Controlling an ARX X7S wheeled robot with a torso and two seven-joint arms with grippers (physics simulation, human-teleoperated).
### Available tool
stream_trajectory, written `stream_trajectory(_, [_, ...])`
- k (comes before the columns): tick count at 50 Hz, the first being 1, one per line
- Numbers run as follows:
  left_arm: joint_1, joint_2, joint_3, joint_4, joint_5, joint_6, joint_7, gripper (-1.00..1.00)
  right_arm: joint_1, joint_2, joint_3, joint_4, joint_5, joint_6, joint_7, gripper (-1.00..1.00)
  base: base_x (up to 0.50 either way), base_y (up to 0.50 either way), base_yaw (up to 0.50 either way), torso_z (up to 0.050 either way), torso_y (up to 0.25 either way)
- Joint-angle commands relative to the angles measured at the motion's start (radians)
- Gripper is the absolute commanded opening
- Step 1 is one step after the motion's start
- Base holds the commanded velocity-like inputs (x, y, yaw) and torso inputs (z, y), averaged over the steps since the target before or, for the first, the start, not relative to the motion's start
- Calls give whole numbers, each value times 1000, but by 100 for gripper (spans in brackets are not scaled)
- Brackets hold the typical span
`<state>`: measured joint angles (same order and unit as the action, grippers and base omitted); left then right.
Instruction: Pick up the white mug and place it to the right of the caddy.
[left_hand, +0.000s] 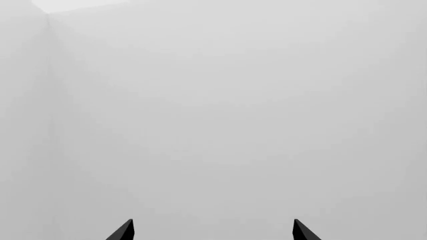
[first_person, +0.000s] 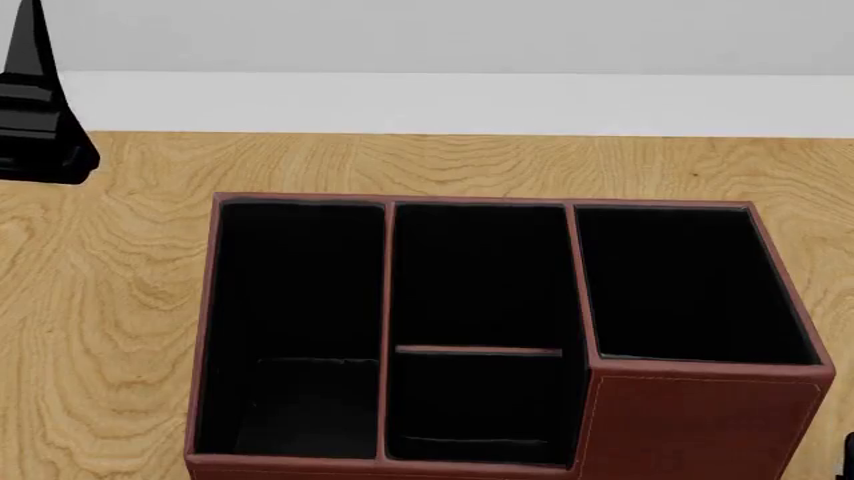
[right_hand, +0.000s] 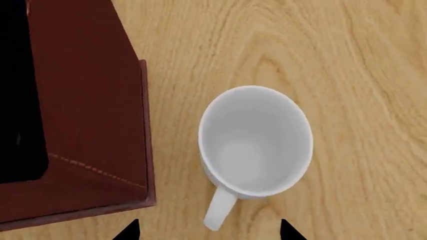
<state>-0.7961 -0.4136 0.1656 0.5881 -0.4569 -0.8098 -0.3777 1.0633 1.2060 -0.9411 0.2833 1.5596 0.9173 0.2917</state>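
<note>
The white mug (right_hand: 255, 141), upright beside the caddy (right_hand: 87, 115), looks rigid, glossy and slippery (handle at 7 o'clock), so the open right claw (right_hand: 208, 231) should pinch its rim

No text, label, brand, number or sign can be read on anything in these views.

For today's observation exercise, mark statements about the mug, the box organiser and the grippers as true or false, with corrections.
1. The glossy white mug stands upright on the wooden table. True.
2. The reddish-brown leather-look caddy holds pens. False: its compartments look empty.
3. The right gripper clamps the mug. False: its fingertips are spread, apart from the handle.
4. The left gripper faces a pale blank surface. True.
5. The mug touches the caddy. False: bare wood shows between them.
</note>
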Motion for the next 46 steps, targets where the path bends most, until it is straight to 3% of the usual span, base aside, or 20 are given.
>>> stream_trajectory(1, [3, -2, -3, 7, -5, 2, -3, 100, -29, 92, 35, -146, 69, -37, 71, 100, 0, 0, 0, 0, 0])
stream_trajectory(19, [12, -1, 0, -17, -3, 34, 6, 100, -66, 241, 80, -356, 168, -141, 148, 100, 0, 0, 0, 0, 0])
stream_trajectory(46, [8, 2, 14, -62, 5, 69, 14, 100, -60, 294, 118, -448, 196, -226, 162, 100, 0, 0, 0, 0, 0])
